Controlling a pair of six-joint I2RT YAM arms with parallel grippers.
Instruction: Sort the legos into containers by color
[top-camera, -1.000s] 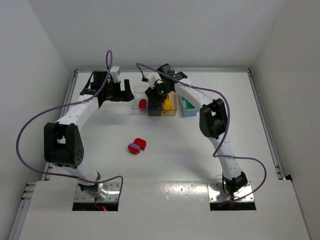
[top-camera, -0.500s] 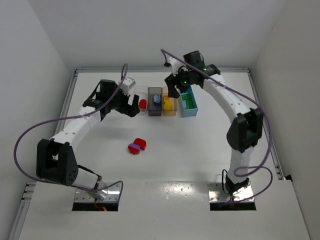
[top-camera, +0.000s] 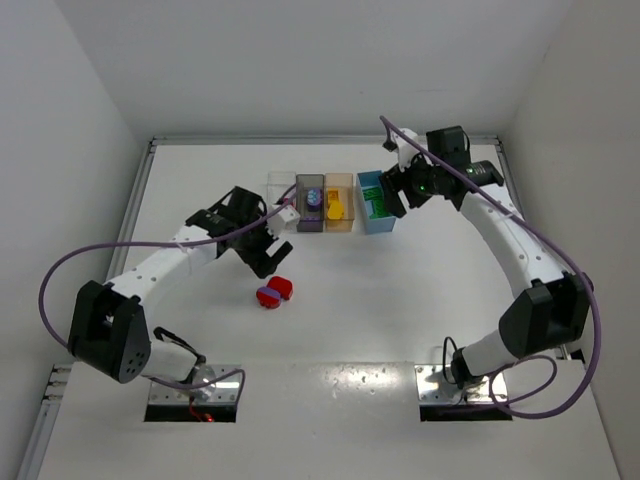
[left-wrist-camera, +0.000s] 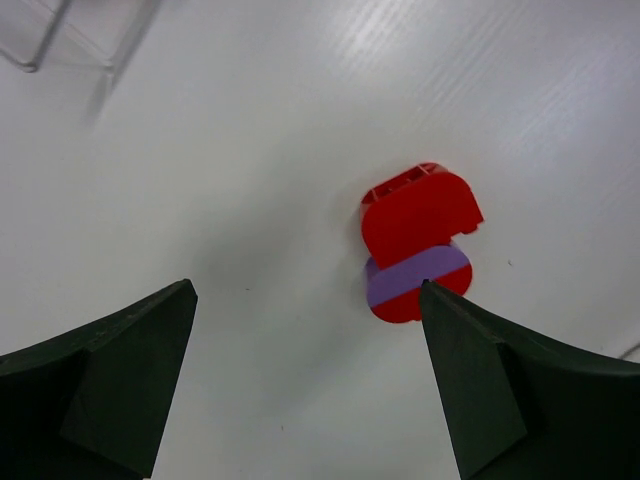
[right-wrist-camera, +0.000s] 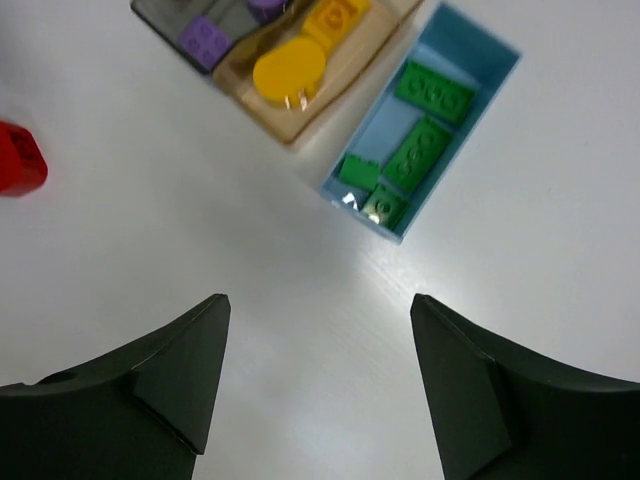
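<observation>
A stack of legos, red on top of a purple layer, lies on the white table. My left gripper hovers open just over and left of it, its right fingertip beside the stack. The containers stand in a row: clear, smoky grey holding purple legos, tan with yellow legos, and light blue with green legos. My right gripper is open and empty, raised just to the right of the blue bin.
A single red lego shows at the left edge of the right wrist view, beside the grey bin. White walls close the table in at the back and sides. Purple cables loop along both arms.
My left arm swung from the clear bin toward the red and purple stack. My right gripper opened, moved right from the grey bin to the blue bin, and a purple lego now lies in the grey bin.
</observation>
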